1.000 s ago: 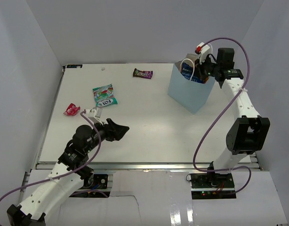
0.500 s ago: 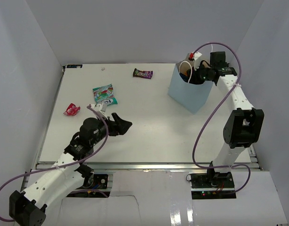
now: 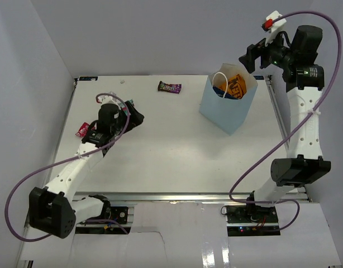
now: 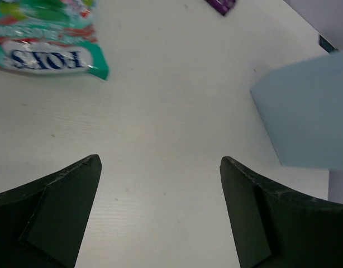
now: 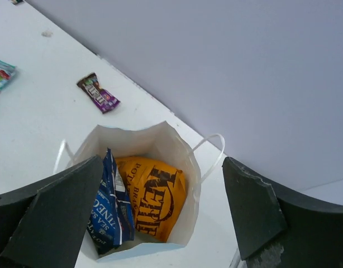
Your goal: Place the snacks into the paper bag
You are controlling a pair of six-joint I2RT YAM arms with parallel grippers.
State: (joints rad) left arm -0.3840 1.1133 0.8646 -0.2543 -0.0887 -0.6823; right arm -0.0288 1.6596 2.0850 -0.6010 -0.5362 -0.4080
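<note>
The orange "KETTLE" chip bag point(image 5: 152, 201) sits inside the upright light blue paper bag point(image 3: 224, 109). The right claw point(image 5: 163, 162), spread wide, has risen above it. The left claw point(image 4: 159, 167), also spread, has moved up near the teal-white "FOX'S" packet point(image 4: 46, 47).

- A white table point(image 3: 177, 145) fills the middle of the top view, with pale walls on three sides.
- A light blue paper bag point(image 3: 222, 111) stands upright on it in the upper right, near the back edge.
- A small purple candy pack point(image 3: 169, 87) lies flat at upper centre, left of the bag and apart from it.
- A teal-white packet point(image 4: 46, 42) lies flat at the upper left of the left wrist view (its lettering upside down there).
- A red-pink wrapper point(image 3: 80, 131) lies near the table's left edge.
- A tiny speck point(image 3: 122, 81) sits by the back edge, upper left.
</note>
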